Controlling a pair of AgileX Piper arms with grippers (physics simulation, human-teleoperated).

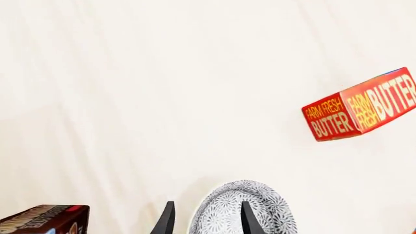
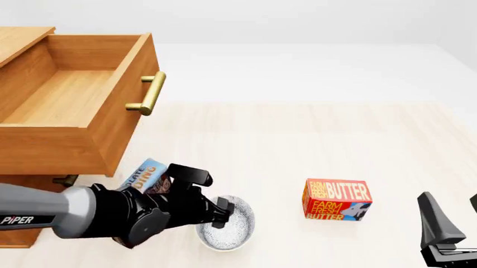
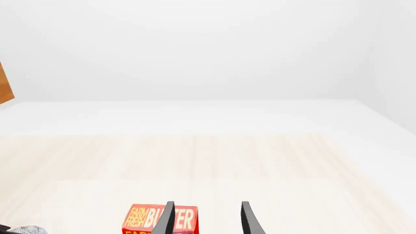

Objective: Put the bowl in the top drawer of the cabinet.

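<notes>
The speckled white bowl (image 2: 237, 231) sits on the table in front of the cabinet (image 2: 22, 220). My left gripper (image 2: 223, 216) hovers right over it, open. In the left wrist view one finger (image 1: 250, 220) lies over the bowl (image 1: 260, 204) and the other is outside its rim, so the rim is between them. The top drawer (image 2: 71, 100) is pulled out and open, with its brass handle (image 2: 148, 92) facing right. My right gripper (image 2: 453, 218) waits open at the near right with nothing in it; in its own view it (image 3: 208, 222) points toward the butter box.
A red butter box (image 2: 337, 200) stands to the right of the bowl. A dark pudding box (image 2: 149, 177) lies just behind my left arm, under the open drawer's corner. The lower drawer's small handle (image 2: 66, 180) shows under the top drawer.
</notes>
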